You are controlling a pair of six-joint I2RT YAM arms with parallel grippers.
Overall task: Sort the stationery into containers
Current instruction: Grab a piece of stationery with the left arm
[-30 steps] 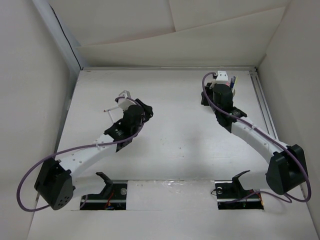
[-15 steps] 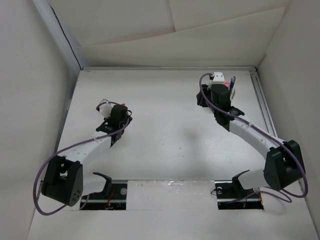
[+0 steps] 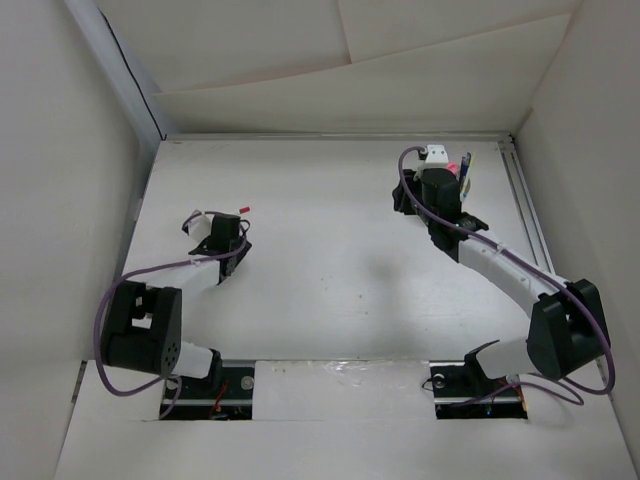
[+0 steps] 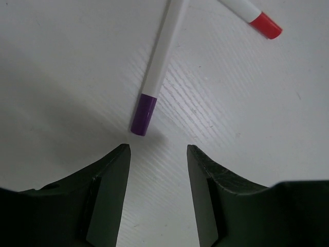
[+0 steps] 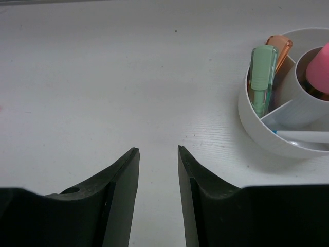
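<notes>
My left claw (image 4: 158, 150) open and empty, purple-tipped pen (image 4: 160, 67) just above it, red-tipped pen (image 4: 253, 14) upper right, both on the desk (image 4: 72, 56); my right claw (image 5: 158, 152) open and empty, cup (image 5: 253, 126) at frame right holds green marker (image 5: 262, 77), orange marker (image 5: 280, 47), pink-capped item (image 5: 321, 66), so I'd guess two left.

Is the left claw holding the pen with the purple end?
No, the purple-ended pen lies on the table just beyond the open, empty left gripper.
</notes>
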